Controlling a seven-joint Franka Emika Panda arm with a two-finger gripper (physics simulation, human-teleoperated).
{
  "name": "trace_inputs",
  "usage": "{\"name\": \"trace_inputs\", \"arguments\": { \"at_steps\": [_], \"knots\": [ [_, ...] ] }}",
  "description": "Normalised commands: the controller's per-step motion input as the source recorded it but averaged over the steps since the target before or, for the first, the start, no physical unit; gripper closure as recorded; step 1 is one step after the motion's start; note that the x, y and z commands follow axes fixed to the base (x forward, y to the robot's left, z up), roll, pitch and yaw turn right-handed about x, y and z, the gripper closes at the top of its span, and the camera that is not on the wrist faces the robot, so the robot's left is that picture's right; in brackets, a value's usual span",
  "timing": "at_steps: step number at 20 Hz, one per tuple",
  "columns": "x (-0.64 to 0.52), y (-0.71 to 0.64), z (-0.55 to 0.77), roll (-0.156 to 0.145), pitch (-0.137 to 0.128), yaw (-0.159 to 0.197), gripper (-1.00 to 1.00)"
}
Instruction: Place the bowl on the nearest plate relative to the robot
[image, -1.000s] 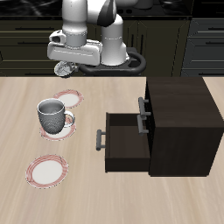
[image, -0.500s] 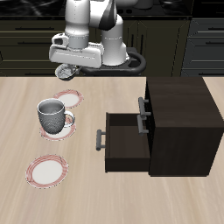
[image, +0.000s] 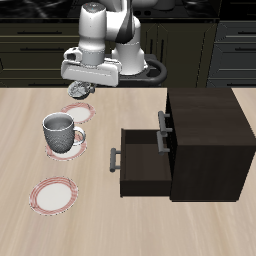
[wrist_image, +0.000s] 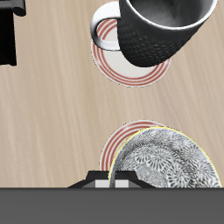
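At the lower left of the exterior frame, a front plate (image: 52, 195), white with a reddish rim band, lying flat and bare on the wooden table (image: 120, 225). Just beyond it, left of centre, a grey mug (image: 60, 131) upright on a middle plate (image: 74, 148), handle toward the cabinet. Across the right half, a dark cabinet (image: 205, 135) with one drawer (image: 140, 160) pulled out toward frame left, handle bar in front of it.

Farther back, upper left of centre, the plate (image: 80, 113), in full view just in front of the gripper (image: 78, 88). Closed on the bowl (image: 75, 93), gripping it at the rim and carrying it just above the plate, clear of the mug. Whether touching the plate or not, impossible to tell. Behind, the white arm (image: 100, 35) against dark cabinetry.

Through the wrist camera: the bowl (wrist_image: 162, 162) with its grey patterned inside close under the fingers (wrist_image: 114, 181), overlapping the plate (wrist_image: 122, 133); beyond, the mug (wrist_image: 162, 31) on the middle plate (wrist_image: 118, 68).
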Motion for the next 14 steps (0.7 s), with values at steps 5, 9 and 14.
{"name": "trace_inputs", "arguments": {
  "at_steps": [5,9,14],
  "knots": [
    [-0.02,0.03,-0.21,0.006,0.0,-0.012,1.0],
    [0.1,-0.06,-0.12,-0.019,-0.018,0.022,1.0],
    [0.1,-0.05,-0.26,-0.022,0.025,-0.006,1.0]
  ]
}}
